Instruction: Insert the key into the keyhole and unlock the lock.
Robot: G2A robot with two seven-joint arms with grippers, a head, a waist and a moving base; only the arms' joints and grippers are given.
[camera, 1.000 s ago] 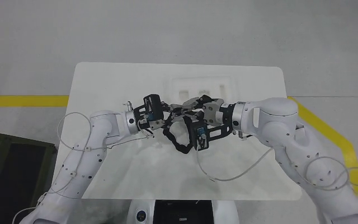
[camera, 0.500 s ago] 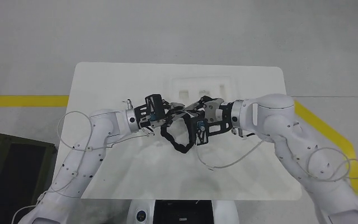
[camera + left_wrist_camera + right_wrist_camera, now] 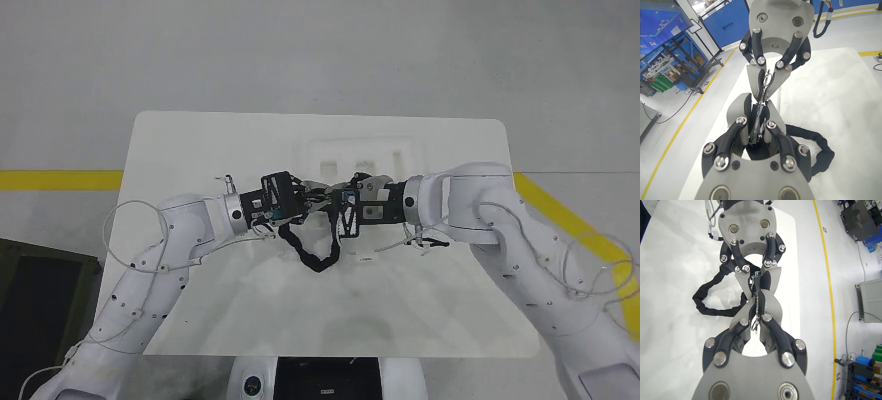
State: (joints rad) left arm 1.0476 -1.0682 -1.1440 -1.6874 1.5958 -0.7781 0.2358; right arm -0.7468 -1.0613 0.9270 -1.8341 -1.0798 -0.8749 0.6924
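Left gripper clamps lock; right gripper pinches key, tip at keyhole on lock's end. We judge: keep key coaxial, push fully home, then twist. Chain hangs beneath lock.

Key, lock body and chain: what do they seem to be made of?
Key: bright polished metal by its look; it glints and has a toothed edge. Lock body: a shiny silvery strip, likely metal, amid black parts of unclear material. Chain: under a matte black sleeve, probably fabric, creased and bunched; the inside is hidden.
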